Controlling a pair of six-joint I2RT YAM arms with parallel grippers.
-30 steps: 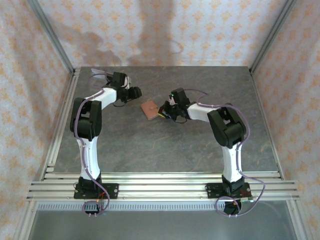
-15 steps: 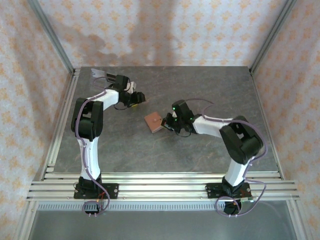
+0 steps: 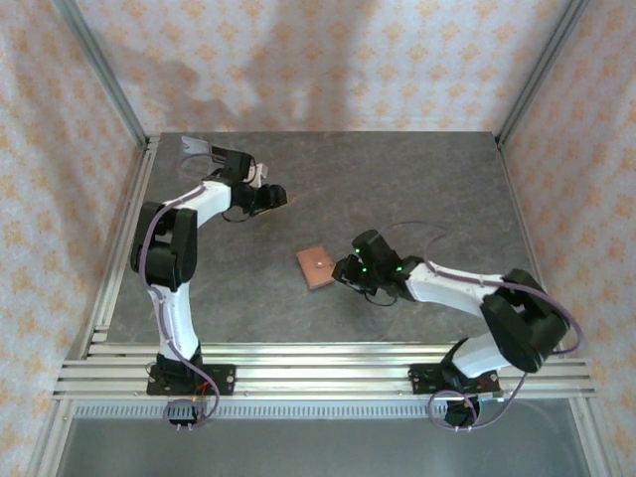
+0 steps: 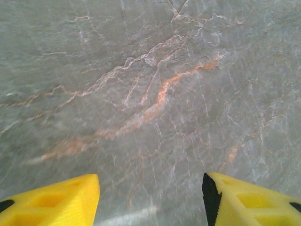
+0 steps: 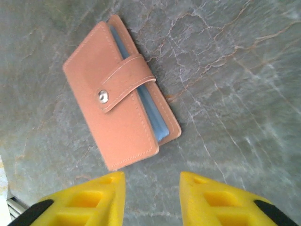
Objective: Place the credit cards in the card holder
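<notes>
The reddish-brown card holder [image 5: 117,113] lies flat on the table, folded, with its snap tab fastened across the front. The edges of pale blue plastic sleeves show between its flaps. My right gripper [image 5: 153,188] is open just short of the holder's near end, with only bare table between its yellow fingers [image 5: 99,197]. From above, the holder [image 3: 317,266] sits mid-table with the right gripper [image 3: 346,270] at its right side. My left gripper [image 4: 150,190] is open over bare table, and from above it [image 3: 276,197] is at the back left, well away from the holder.
A clear plastic stand [image 3: 197,148] sits in the back left corner by the left arm's cable. Metal frame posts and patterned walls close in the table on three sides. An aluminium rail [image 3: 318,368] runs along the near edge.
The right arm pulled back toward the near edge, bringing the card holder with it, then opened and let it go on the table. The left gripper barely shifted.
</notes>
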